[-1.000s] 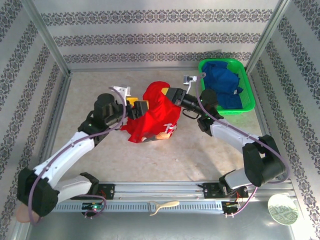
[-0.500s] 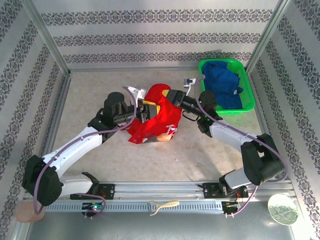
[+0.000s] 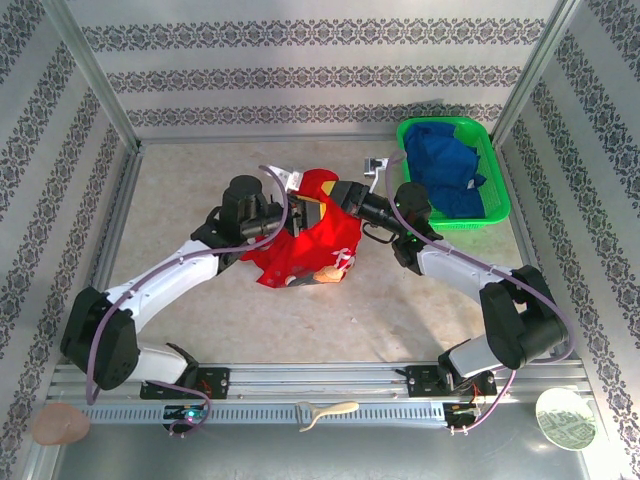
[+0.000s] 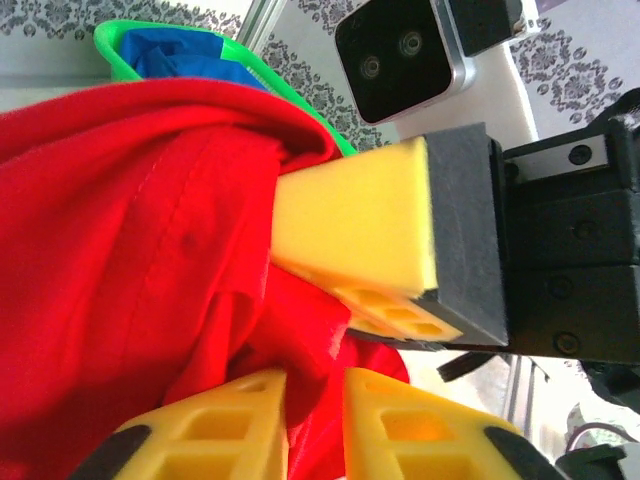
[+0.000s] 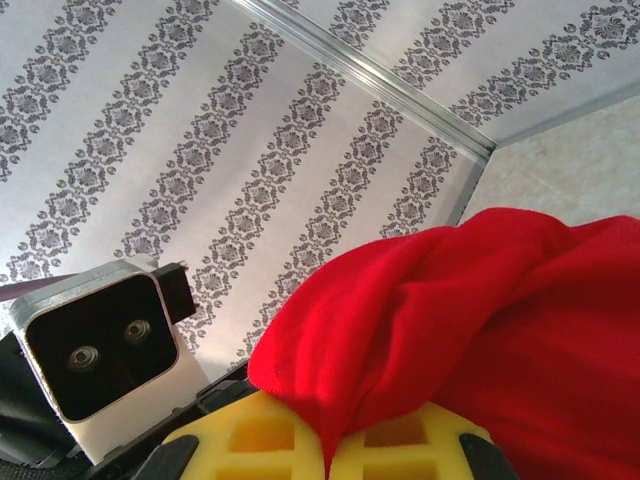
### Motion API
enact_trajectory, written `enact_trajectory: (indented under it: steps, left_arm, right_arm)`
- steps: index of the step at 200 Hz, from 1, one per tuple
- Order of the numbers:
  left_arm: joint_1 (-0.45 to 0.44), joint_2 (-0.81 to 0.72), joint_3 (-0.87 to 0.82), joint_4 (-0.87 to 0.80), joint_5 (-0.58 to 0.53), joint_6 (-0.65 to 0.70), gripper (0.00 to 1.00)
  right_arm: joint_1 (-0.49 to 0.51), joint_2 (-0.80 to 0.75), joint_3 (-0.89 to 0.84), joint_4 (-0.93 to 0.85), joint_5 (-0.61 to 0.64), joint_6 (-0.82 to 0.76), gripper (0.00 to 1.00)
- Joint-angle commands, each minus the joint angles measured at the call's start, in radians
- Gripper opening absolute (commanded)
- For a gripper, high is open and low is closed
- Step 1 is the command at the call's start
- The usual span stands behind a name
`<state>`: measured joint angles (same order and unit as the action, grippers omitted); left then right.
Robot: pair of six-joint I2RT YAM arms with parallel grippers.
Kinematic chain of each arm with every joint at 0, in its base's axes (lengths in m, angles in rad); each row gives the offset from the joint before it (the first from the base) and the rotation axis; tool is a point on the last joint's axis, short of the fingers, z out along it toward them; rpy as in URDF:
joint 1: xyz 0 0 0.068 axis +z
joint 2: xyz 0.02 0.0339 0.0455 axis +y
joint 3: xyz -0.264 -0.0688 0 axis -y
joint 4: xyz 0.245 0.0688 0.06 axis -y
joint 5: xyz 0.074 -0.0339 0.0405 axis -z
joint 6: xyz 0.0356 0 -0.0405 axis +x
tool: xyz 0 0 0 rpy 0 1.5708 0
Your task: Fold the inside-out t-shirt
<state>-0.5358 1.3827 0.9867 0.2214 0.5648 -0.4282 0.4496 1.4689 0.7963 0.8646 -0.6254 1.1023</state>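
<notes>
The inside-out t-shirt [image 3: 310,248] is a bright red bunch, lifted at its top edge in the middle of the table, with a small white print at its lower right. My right gripper [image 3: 335,192] is shut on the shirt's top edge; red cloth [image 5: 480,320] is pinched between its yellow fingers [image 5: 335,440]. My left gripper [image 3: 303,212] sits right beside it, jaws drawn close on a fold of the red cloth [image 4: 120,250]. That fold fills the narrow gap at my left gripper [image 4: 315,395], just below the right gripper's yellow finger [image 4: 360,230].
A green basket [image 3: 497,205] at the back right holds a blue garment [image 3: 445,165]. Patterned walls close the table on three sides. At the front lie a cream utensil [image 3: 325,411], a round pale disc [image 3: 565,418] and a pink object [image 3: 55,425].
My left gripper has travelled right to the shirt's top, close to the right gripper, and its jaws have closed on red cloth. The right gripper keeps its hold.
</notes>
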Motion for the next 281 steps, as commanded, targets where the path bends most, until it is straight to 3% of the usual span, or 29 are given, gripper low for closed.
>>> enact_trajectory:
  steps: [1,8,79,138,152,160,168,216,236,264,281]
  left_arm:
    - [-0.004,0.030,0.047,0.047,-0.014,0.028,0.07]
    - [-0.001,0.035,0.055,0.050,-0.016,0.026,0.00]
    - [0.070,-0.091,0.034,0.022,-0.034,0.017,0.00]
    - [0.075,-0.124,0.016,0.024,-0.009,0.003,0.00]
    - [0.075,-0.117,0.030,0.030,-0.007,-0.014,0.00]
    - [0.075,-0.112,0.043,0.030,-0.003,-0.023,0.00]
    - [0.077,-0.105,0.062,0.026,0.004,-0.033,0.00]
    - [0.086,-0.073,0.178,0.016,0.074,-0.128,0.00]
    - [0.087,-0.078,0.211,-0.004,0.079,-0.150,0.00]
    - [0.087,-0.089,0.249,-0.065,0.064,-0.142,0.00]
    - [0.086,-0.088,0.261,-0.082,0.061,-0.139,0.00]
  right_arm:
    - [0.008,-0.013,0.018,0.044,-0.002,0.002,0.00]
    - [0.007,-0.016,0.015,0.041,-0.001,-0.001,0.00]
    - [-0.026,-0.037,-0.024,0.027,0.026,-0.001,0.00]
    - [-0.026,-0.021,-0.002,0.025,0.016,0.004,0.00]
    - [-0.026,-0.024,-0.004,0.024,0.013,-0.006,0.47]
    - [-0.026,-0.032,-0.014,0.017,0.022,-0.020,0.61]
    - [-0.026,-0.042,-0.029,-0.001,0.037,-0.041,0.68]
    - [0.006,-0.049,-0.101,-0.189,0.135,-0.210,0.66]
    - [0.007,-0.125,-0.117,-0.270,0.172,-0.248,0.64]
    - [0.087,-0.353,-0.029,-0.636,0.338,-0.448,0.68]
    - [0.158,-0.412,0.058,-0.792,0.441,-0.546,0.73]
